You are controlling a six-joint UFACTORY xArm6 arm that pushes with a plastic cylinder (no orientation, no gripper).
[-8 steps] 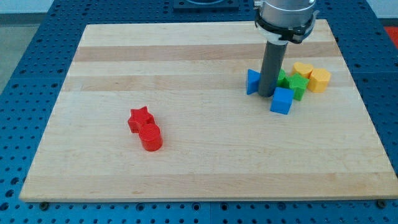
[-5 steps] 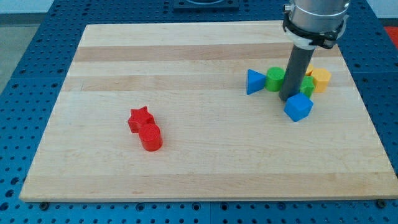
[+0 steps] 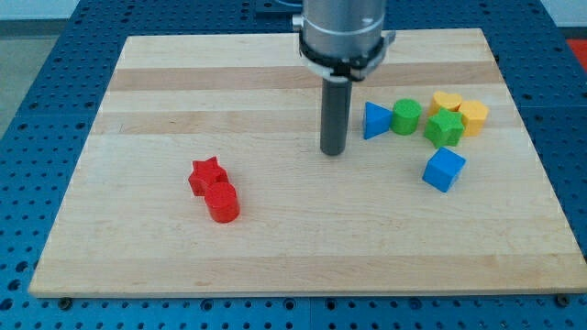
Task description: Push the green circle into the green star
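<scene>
The green circle (image 3: 406, 116) sits at the board's right, with the green star (image 3: 445, 127) just to its right and a little lower; they look close or barely touching. My tip (image 3: 333, 152) is to the left of the blue triangle (image 3: 374, 120), which lies against the green circle's left side. The tip touches no block.
A blue cube (image 3: 444, 169) lies below the green star. Two yellow blocks (image 3: 448, 101) (image 3: 474, 116) sit just above and to the upper right of the star. A red star (image 3: 207, 173) and red cylinder (image 3: 222, 202) sit together at the lower left of the wooden board (image 3: 183, 82).
My tip has moved from between the green blocks and the blue cube to the left, past the blue triangle. The blue cube ended up lower right; the green circle and star are now uncovered.
</scene>
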